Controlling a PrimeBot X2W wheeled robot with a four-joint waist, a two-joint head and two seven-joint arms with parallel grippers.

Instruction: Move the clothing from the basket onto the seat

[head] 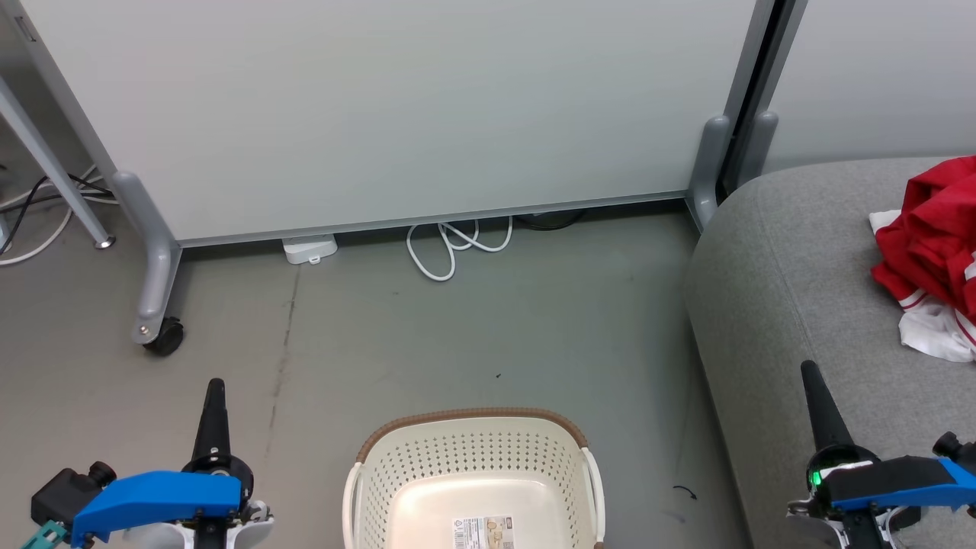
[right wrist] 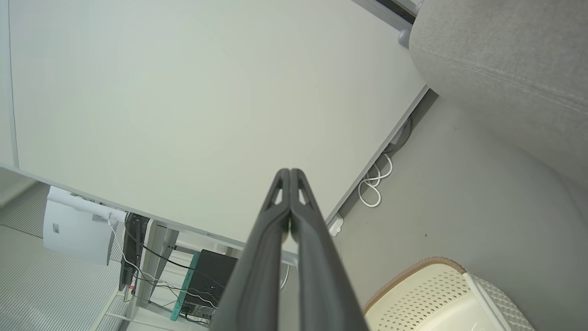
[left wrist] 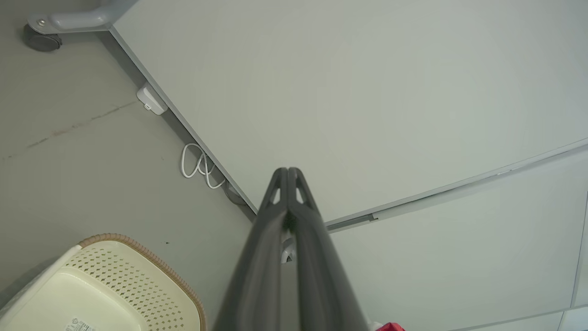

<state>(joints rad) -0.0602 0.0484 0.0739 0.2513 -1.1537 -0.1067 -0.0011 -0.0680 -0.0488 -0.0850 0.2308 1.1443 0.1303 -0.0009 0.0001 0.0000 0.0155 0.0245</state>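
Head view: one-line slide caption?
Basket empty, red clothing heaped on grey sofa; left gripper and right gripper shut, holding nothing.

Far in front of me stood a pale grey wheeled partition panel (head: 396, 114). Under its lower edge lay a looped white cable (head: 450, 248), with a small white plastic box (head: 309, 248) to its left and a black caster wheel (head: 164, 337) farther left, on the grey floor (head: 457, 343).
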